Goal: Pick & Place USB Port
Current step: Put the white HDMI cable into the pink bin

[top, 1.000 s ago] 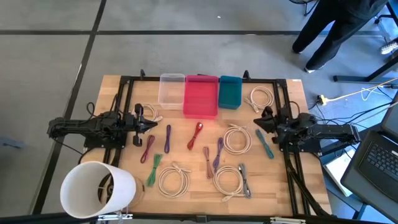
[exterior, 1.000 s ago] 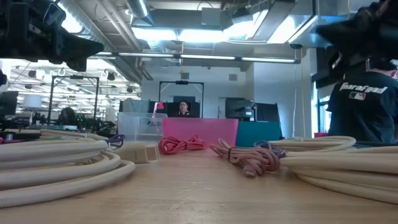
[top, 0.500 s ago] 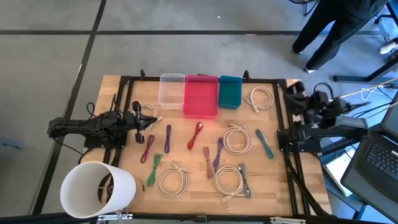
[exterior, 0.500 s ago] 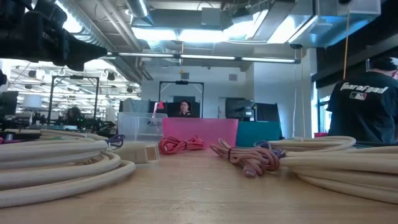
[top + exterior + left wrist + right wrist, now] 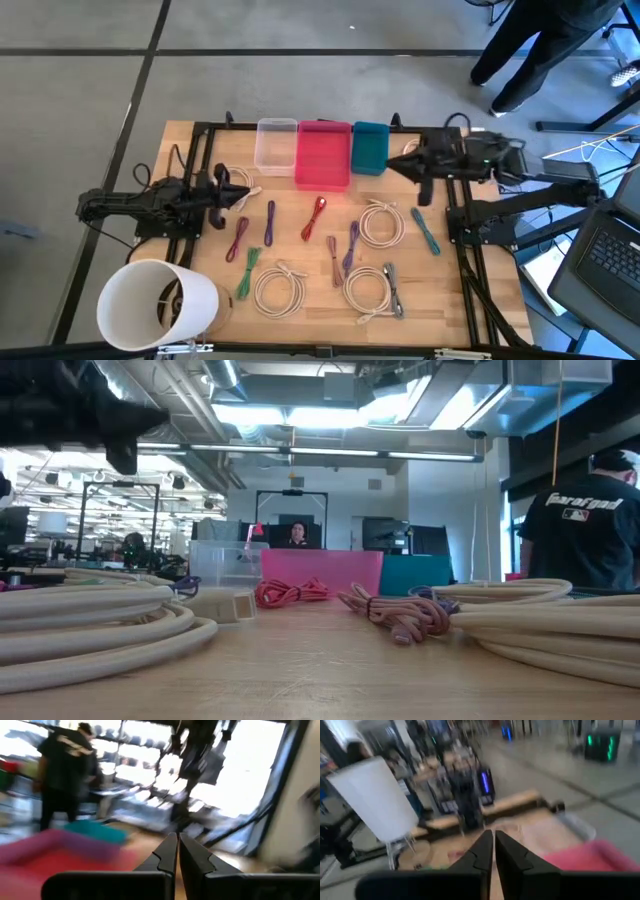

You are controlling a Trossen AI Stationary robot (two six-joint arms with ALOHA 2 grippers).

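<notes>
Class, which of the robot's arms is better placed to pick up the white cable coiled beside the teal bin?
Right. The right gripper hangs beside the teal bin, over that white cable, jaws shut. The left gripper sits at the table's far left side.

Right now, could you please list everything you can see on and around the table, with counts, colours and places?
Bins: three in a row at the table's far edge, clear bin, pink bin, teal bin.
White cables: five coils, among them one beside the teal bin and one at the near edge.
Small coloured cables: red cable in the middle; purple, green, teal and grey ones scattered around it.
White bucket: one, at the table's near left corner.
Person: one, dark clothes, on the floor beyond the far right corner.
Left pincer: shut, over the table's left side.
Right pincer: shut, near the teal bin.
</notes>
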